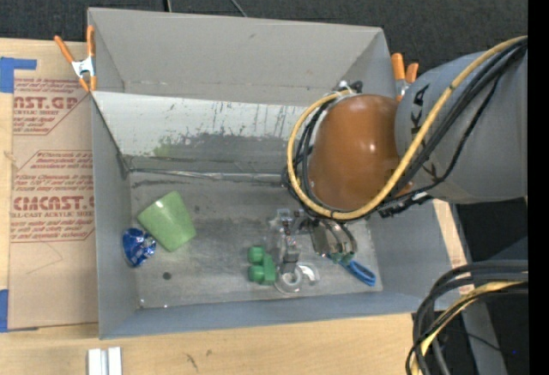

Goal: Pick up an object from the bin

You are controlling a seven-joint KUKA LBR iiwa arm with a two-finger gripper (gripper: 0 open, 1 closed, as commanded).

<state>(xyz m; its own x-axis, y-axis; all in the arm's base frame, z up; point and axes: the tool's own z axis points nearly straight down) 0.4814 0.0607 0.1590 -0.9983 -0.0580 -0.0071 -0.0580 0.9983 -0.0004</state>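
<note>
My gripper (pixel 288 251) reaches down below the arm's wrist to the bin floor at the front, right of the middle. A small green block-like piece (pixel 259 266) lies just left of it, touching or nearly so. A pale clear ring-shaped thing (pixel 293 281) lies right under and in front of the gripper. To its right lies a tool with blue handles (pixel 361 271), partly hidden by the wrist. I see nothing held clear of the floor.
A light green cup (pixel 168 222) lies on its side at the left of the bin floor. A crumpled blue thing (pixel 135 246) sits beside it near the left wall. The arm covers the bin's right side.
</note>
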